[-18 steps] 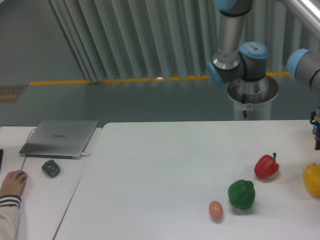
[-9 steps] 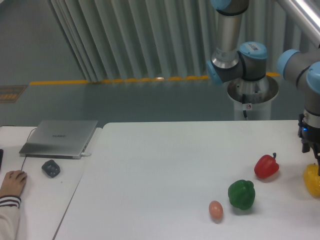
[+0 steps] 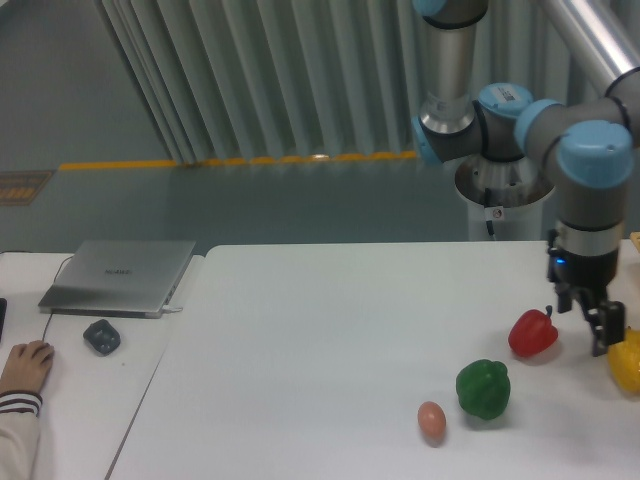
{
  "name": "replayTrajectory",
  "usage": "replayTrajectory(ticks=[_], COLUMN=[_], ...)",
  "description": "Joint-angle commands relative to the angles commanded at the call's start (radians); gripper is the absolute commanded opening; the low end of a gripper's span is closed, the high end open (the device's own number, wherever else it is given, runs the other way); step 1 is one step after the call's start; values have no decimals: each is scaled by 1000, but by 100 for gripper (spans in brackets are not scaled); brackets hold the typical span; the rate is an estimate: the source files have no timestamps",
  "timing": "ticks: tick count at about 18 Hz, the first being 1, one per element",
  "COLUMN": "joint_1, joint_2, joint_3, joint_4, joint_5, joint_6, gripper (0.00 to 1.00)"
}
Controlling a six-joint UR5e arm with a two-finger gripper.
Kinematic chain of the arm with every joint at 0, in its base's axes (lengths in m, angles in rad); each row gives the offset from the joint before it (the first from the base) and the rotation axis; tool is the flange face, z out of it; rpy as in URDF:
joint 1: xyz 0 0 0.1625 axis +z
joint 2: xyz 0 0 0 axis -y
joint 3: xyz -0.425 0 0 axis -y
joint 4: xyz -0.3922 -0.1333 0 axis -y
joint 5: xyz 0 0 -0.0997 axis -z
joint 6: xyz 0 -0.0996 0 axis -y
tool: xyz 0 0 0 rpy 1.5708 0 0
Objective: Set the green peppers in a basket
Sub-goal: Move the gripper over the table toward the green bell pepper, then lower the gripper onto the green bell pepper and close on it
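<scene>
Table (image 3: pixel 330 330): white, smooth, matte top; a second white surface adjoins on the left with a narrow seam between them. No basket shows in this view, and every listed item lies loose on the tabletop.

Green pepper (image 3: pixel 484 388): dark green, glossy, lobed, rounded; rests on the table near the front right, untouched by the arm.

Egg (image 3: pixel 431 419): pale brown, smooth oval, just beside the green pepper on its left, apart from it.

Red pepper (image 3: pixel 533 333): glossy red, lobed, dark stem pointing up; behind and to the right of the green pepper.

Yellow pepper (image 3: pixel 625 362): glossy yellow, cut off by the right frame edge.

Gripper (image 3: pixel 596 322): dark two-finger unit on a grey and light-blue jointed arm, pointing down, between the red and yellow peppers. Fingers stand parted and grasp nothing.

Laptop (image 3: pixel 121 274): silver, lid closed, flat, on the left surface.

Computer mouse (image 3: pixel 102 336): dark grey, rounded, in front of the laptop.

Person's hand (image 3: pixel 24 365): at the left edge, striped cuff.
</scene>
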Motion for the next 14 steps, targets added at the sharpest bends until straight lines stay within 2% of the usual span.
replayTrajectory(ticks=[3,9,14], joint_1=[-61,-143,-161], joint_2=[-14,-66,-118], joint_3=[0,12,57], joint_4=[2,9,15], joint_5=[74,137,161], joint_6=[12,37,40], gripper=[100,100,100])
